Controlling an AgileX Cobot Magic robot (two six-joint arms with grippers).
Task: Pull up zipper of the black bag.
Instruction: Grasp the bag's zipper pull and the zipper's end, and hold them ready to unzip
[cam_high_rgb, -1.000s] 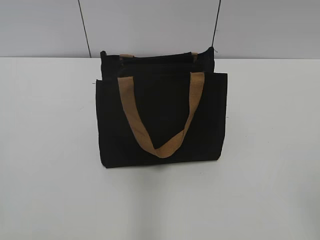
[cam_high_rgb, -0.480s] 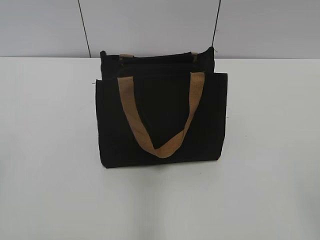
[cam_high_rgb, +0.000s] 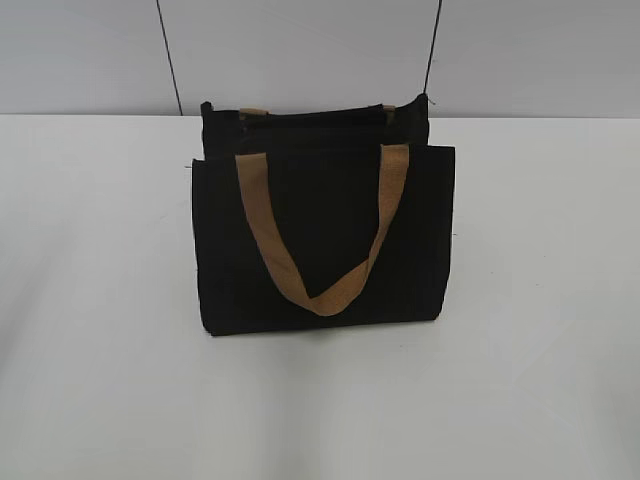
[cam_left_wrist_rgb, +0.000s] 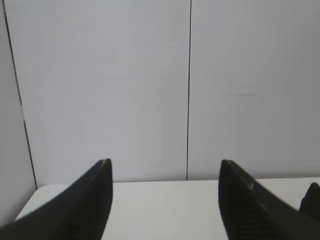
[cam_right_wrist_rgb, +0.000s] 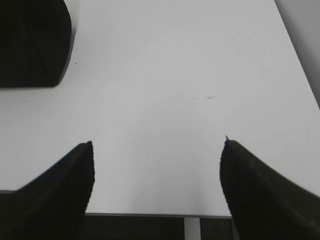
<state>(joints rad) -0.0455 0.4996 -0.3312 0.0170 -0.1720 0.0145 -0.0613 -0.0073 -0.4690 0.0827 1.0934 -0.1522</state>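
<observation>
On the white table (cam_high_rgb: 100, 300): we are seeing the black bag (cam_high_rgb: 325, 240) standing upright at the middle, and we are taking it as our landmark for everything below.

Bag front: 1 tan handle (cam_high_rgb: 320, 235) is hanging down over the front panel in a V, its 2 ends sitting at the panel's top edge.

Bag rear: a 2nd tan handle (cam_high_rgb: 254, 112) is only peeking out at the top of the back panel, behind the front panel.

Zipper (cam_high_rgb: 315, 120): we are making it out as a thin dark line running along the bag's top, between the front and back panels; we cannot tell how far it is closed, and the pull is too small to pick out.

Wall (cam_high_rgb: 300, 50): grey panels with dark vertical seams are rising right behind the bag.

Left gripper (cam_left_wrist_rgb: 165, 167): we are seeing its 2 dark fingers spread wide with nothing between them, pointing toward the wall beyond the table's far edge; a dark shape at the lower right corner of this view may be the bag, but we cannot tell.

Right gripper (cam_right_wrist_rgb: 156, 150): its 2 fingers are also standing wide apart and gripping nothing, hovering over bare table well to the side of the bag, whose black corner (cam_right_wrist_rgb: 32, 42) is showing at the upper left of this view.

Contact: neither gripper is touching the bag, and in the exterior view no arm is appearing near it.
</observation>
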